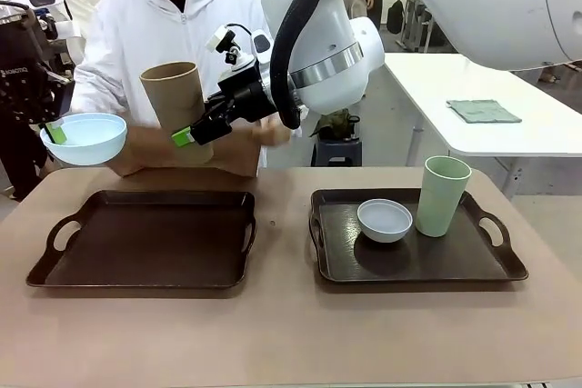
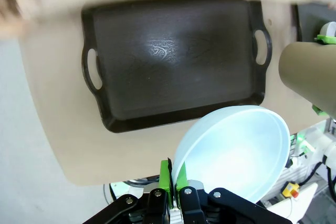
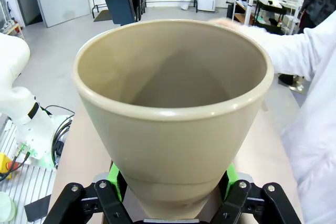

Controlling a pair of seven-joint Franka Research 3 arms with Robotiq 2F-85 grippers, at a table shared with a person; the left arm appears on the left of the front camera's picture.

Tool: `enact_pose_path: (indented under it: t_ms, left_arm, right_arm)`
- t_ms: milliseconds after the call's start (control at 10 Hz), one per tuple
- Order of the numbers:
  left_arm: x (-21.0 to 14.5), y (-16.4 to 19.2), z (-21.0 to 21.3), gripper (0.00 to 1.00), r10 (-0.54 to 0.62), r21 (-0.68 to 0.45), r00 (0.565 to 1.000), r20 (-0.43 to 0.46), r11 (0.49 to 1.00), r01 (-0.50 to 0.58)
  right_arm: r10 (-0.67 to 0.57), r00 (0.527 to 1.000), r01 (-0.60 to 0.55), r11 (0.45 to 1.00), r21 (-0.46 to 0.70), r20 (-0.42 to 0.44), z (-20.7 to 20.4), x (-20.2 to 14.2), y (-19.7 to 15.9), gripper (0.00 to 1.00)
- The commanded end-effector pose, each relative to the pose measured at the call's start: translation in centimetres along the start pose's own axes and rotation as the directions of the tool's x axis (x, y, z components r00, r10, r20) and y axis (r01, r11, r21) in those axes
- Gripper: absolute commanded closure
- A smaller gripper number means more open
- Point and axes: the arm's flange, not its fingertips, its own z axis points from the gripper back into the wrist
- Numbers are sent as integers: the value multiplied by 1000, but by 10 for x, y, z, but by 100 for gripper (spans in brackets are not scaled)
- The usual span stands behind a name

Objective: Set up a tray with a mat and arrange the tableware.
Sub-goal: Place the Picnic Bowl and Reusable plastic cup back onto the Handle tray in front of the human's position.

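My left gripper (image 1: pixel 55 131) is shut on the rim of the pale blue bowl (image 1: pixel 84 138) and holds it in the air above the table's far left. In the left wrist view the bowl (image 2: pixel 236 150) hangs over the empty left tray (image 2: pixel 173 61), pinched between the green pads of the gripper (image 2: pixel 173 179). My right gripper (image 1: pixel 186 136) reaches across the middle, shut on the tan brown cup (image 1: pixel 175 102), which is raised above the left tray (image 1: pixel 145 238). Its pads clamp the cup's base (image 3: pixel 173 114). The right tray (image 1: pixel 496 265) holds the greyish white bowl (image 1: pixel 384 220) and the pale green cup (image 1: pixel 442 195). The mat is held up in a person's hands.
A person in a white top (image 1: pixel 145 24) stands at the far edge behind the left tray, with hands raised, holding the mat. A folded green cloth (image 1: pixel 484 111) lies on a white table behind. Bare tabletop (image 1: pixel 282 333) runs along the near edge.
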Motion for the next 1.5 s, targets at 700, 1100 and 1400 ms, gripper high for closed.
enact_pose_path:
  t_ms: [700,1100,1400]
  left_arm:
    - [-1,-1,0,100,-2,1,1000,0,1000,2]
    - [-1,-1,0,100,-2,1,1000,0,1000,2]
    - [-1,-1,0,100,-2,1,1000,0,1000,2]
  right_arm:
    - [20,1000,-20,1000,8,14,0,-2,-1,78]
    - [20,1000,-20,1000,8,14,0,-2,-1,78]
    - [20,1000,-20,1000,8,14,0,-2,-1,78]
